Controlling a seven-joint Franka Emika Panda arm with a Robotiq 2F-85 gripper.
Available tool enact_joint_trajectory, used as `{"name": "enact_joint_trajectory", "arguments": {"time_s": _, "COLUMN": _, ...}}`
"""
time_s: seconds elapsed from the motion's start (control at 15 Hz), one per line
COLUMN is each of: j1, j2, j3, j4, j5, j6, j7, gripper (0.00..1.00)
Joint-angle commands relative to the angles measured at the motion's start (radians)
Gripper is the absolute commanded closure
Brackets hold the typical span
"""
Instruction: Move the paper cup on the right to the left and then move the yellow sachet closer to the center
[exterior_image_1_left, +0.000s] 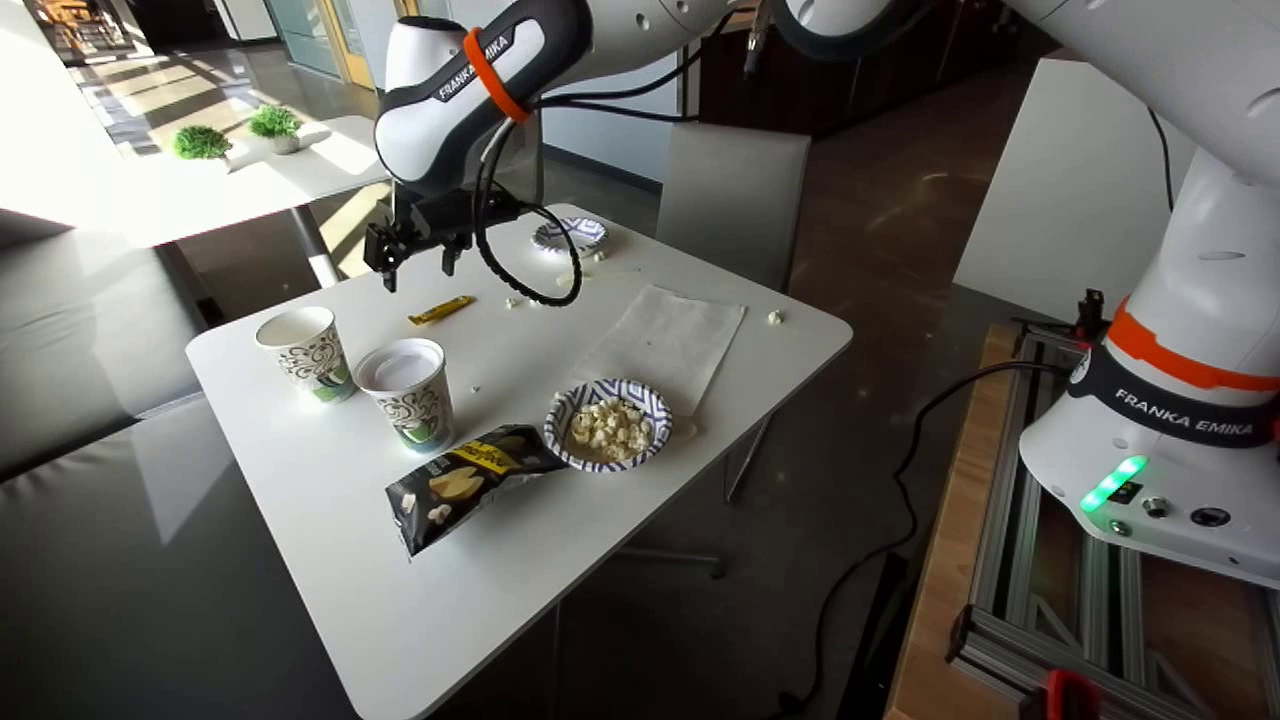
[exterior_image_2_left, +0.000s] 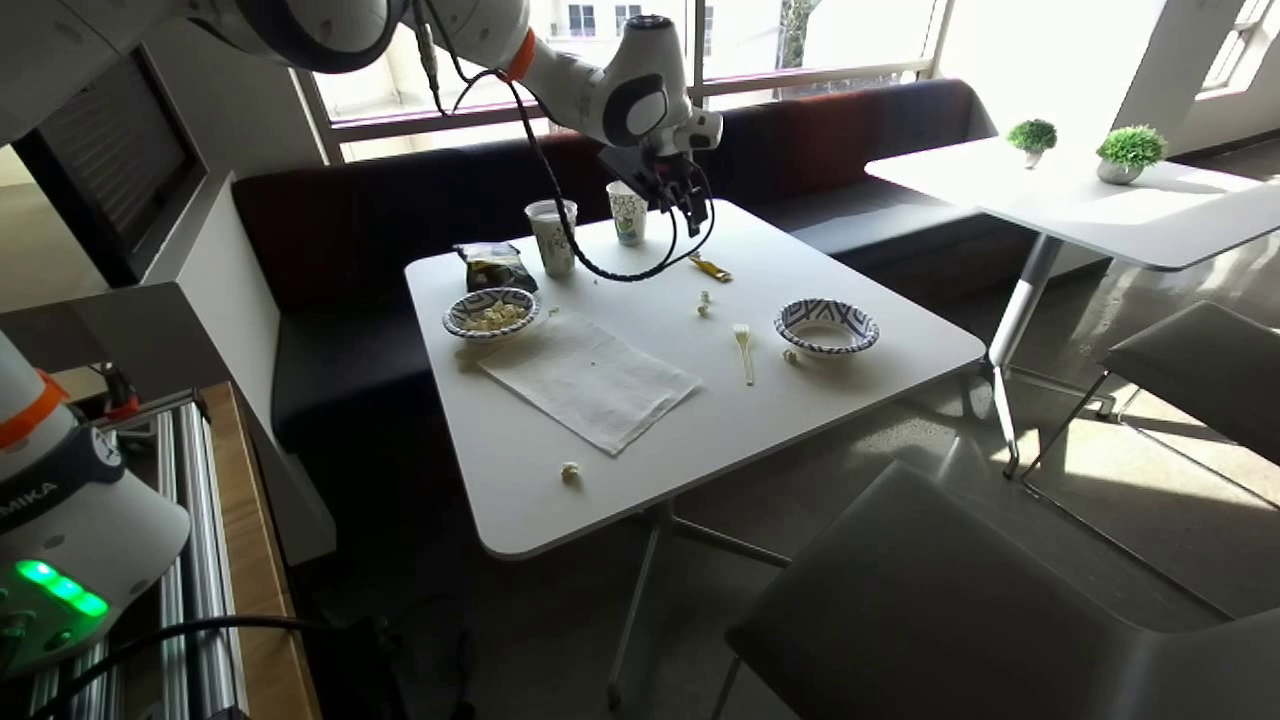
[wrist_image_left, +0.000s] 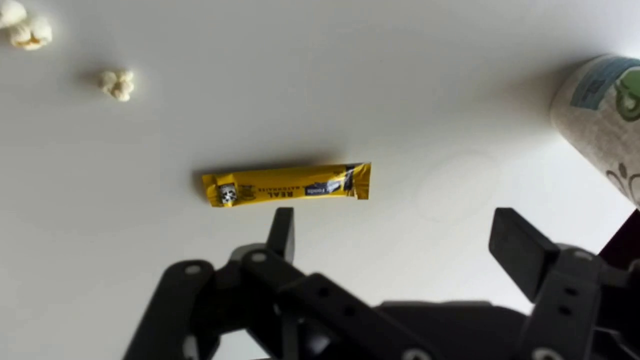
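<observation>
Fingers (wrist_image_left: 284, 235) spread well apart, gripping nothing, hanging in the air above the white worktop (wrist_image_left: 125, 245). Closest to them in the wrist view: the yellow sachet (wrist_image_left: 285, 185), lying flat, dark lettering uppermost, touching neither finger. Loose popcorn (wrist_image_left: 117, 85) scattered past one end of it; past the opposite end, the paper cup (wrist_image_left: 600, 117), partly cut off in that view. In both exterior views that cup stands upright near the bench-side edge, with the sachet lying roughly between it and a patterned bowl (exterior_image_2_left: 860, 318). Near the paper cup, apart from it, a second cup (exterior_image_1_left: 413, 402), also upright, printed with swirls. Just beside the second cup lies a black-and-yellow snack packet (exterior_image_1_left: 470, 482), and next to that another patterned bowl (exterior_image_1_left: 655, 405), this one holding popcorn. Whether packet and bowl touch, I can't tell from where I stand. White napkin (exterior_image_1_left: 670, 340) spread near the popcorn bowl; in an exterior view, a pale fork (exterior_image_2_left: 744, 355) between the napkin and the first bowl. Off the worktop: grey chair (exterior_image_1_left: 735, 190) by one side, dark bench (exterior_image_1_left: 150, 560) along another, and a green light (exterior_image_1_left: 1114, 484) glowing on the robot's base (exterior_image_1_left: 1060, 437).
</observation>
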Motion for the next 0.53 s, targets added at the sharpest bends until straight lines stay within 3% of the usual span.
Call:
{"name": "enact_joint_trajectory", "arguments": {"time_s": 0.0, "j1": -0.002, "j2": 0.177, "j3": -0.002, "j4": 0.239, "j5": -0.035, "j6": 0.11, "j7": -0.06, "gripper": 0.0}}
{"name": "enact_joint_trajectory", "arguments": {"time_s": 0.07, "j1": -0.006, "j2": 0.216, "j3": -0.003, "j4": 0.284, "j5": -0.027, "j6": 0.153, "j7": -0.049, "gripper": 0.05}}
{"name": "enact_joint_trajectory", "arguments": {"time_s": 0.13, "j1": -0.005, "j2": 0.254, "j3": -0.007, "j4": 0.326, "j5": -0.022, "j6": 0.193, "j7": -0.034, "gripper": 0.28}}
{"name": "enact_joint_trajectory", "arguments": {"time_s": 0.27, "j1": 0.005, "j2": 0.335, "j3": -0.044, "j4": 0.413, "j5": -0.026, "j6": 0.238, "j7": 0.0, "gripper": 0.29}}
{"name": "enact_joint_trajectory", "arguments": {"time_s": 0.47, "j1": 0.011, "j2": 0.408, "j3": -0.097, "j4": 0.483, "j5": -0.032, "j6": 0.243, "j7": 0.035, "gripper": 0.53}}
